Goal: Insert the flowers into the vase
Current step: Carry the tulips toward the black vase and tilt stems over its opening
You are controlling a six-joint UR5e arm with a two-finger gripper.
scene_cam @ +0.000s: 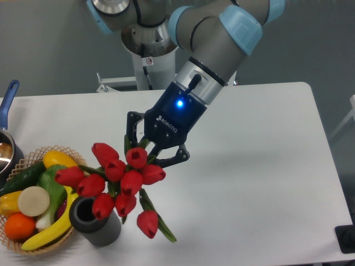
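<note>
So the claw (151, 148) is sitting just left of center in the frame, fingers pinching the stems of the flowers (116, 180), blue light glowing on the wrist above it. The bunch is hanging down and to the left from there, buds low and leaves poking out toward the bottom, one tulip dangling lower than the rest.

The lowest buds are hovering right over the vase (94, 220) in the lower left, overlapping its rim from where I'm standing, so I can't tell if anything is actually touching it. Thing is, it's the bud end pointing at the mouth, and the stems are up in the claw, so nothing is inserted yet.

Just left of the vase the wicker basket (80, 160) of fruit is crowding in, and a blue-handled pot (8, 95) is peeking in at the left edge of the white surface (266, 166).

I'd say the carrying part is basically done; lining up and lowering in is what's left.
</note>
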